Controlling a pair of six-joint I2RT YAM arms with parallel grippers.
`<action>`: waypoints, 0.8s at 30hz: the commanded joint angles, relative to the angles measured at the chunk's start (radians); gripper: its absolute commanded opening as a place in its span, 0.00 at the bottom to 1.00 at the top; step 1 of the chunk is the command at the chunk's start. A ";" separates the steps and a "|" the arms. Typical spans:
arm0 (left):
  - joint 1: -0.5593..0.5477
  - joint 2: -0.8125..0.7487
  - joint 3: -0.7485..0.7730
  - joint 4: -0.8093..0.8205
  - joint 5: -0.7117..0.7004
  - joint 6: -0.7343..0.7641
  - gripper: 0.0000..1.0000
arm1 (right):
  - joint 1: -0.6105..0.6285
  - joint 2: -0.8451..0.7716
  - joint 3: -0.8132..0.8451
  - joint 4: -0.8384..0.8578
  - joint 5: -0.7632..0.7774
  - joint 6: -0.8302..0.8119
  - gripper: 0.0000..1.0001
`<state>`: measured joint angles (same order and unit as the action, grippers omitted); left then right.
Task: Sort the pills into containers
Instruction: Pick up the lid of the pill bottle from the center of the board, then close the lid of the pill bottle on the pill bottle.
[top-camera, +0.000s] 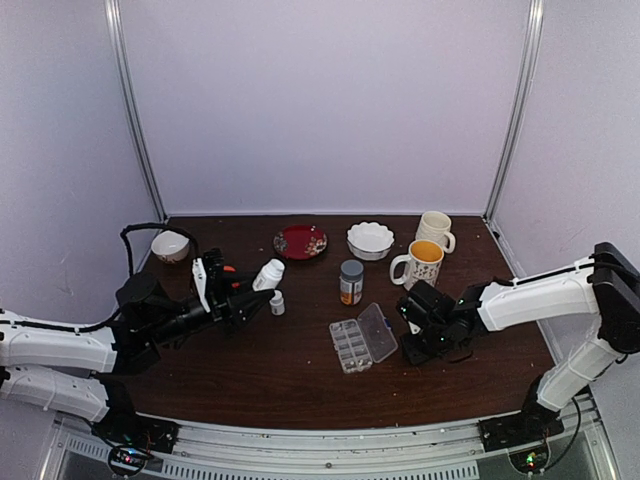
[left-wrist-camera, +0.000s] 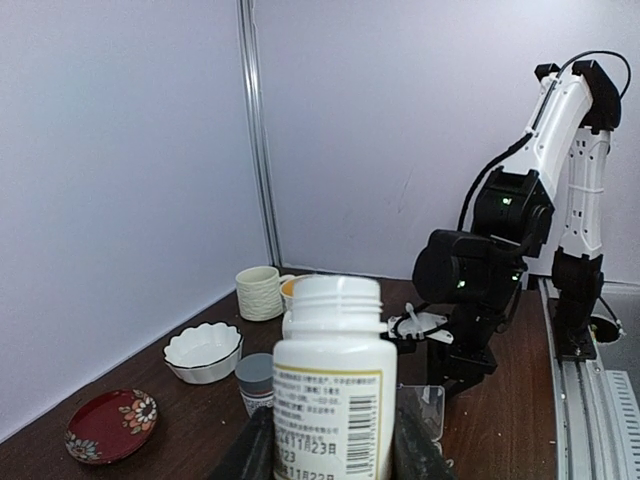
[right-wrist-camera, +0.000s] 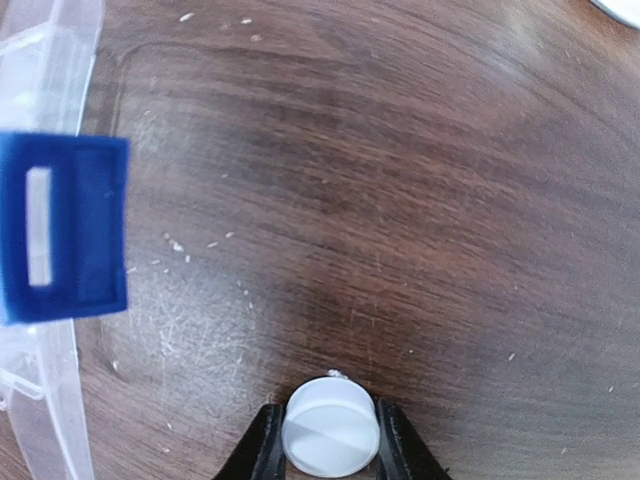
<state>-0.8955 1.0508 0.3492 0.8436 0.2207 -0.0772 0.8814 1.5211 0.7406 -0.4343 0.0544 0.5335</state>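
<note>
The clear organizer box (top-camera: 352, 346) lies open at mid-table, its lid (top-camera: 378, 331) folded to the right. Whether pills lie in its compartments is too small to tell. My left gripper (top-camera: 255, 293) is shut on an uncapped white bottle (top-camera: 268, 274), held tilted above the table; in the left wrist view the bottle (left-wrist-camera: 335, 390) fills the space between my fingers (left-wrist-camera: 260, 455). My right gripper (top-camera: 415, 350) is low over the table, right of the box, shut on a round white bottle cap (right-wrist-camera: 330, 436). The box's clear edge (right-wrist-camera: 45, 410) and blue latch (right-wrist-camera: 65, 225) show at the left there.
A small white bottle (top-camera: 277, 303) stands by my left gripper. A grey-capped amber bottle (top-camera: 351, 282) stands behind the box. A red plate (top-camera: 300, 241), a white scalloped bowl (top-camera: 370, 240), two mugs (top-camera: 435, 230) (top-camera: 420, 264) and a small bowl (top-camera: 170, 245) line the back.
</note>
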 joint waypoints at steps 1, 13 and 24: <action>0.007 0.003 0.024 0.000 0.006 0.002 0.00 | 0.008 -0.057 0.015 -0.015 0.031 -0.004 0.23; 0.039 0.110 0.160 -0.018 0.255 -0.088 0.00 | 0.008 -0.457 0.113 0.050 -0.092 -0.204 0.20; 0.061 0.231 0.371 -0.155 0.546 -0.128 0.00 | 0.048 -0.438 0.250 0.365 -0.527 -0.365 0.19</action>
<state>-0.8387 1.2781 0.6674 0.7368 0.6601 -0.1951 0.9165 1.0363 0.9180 -0.1810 -0.3214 0.2497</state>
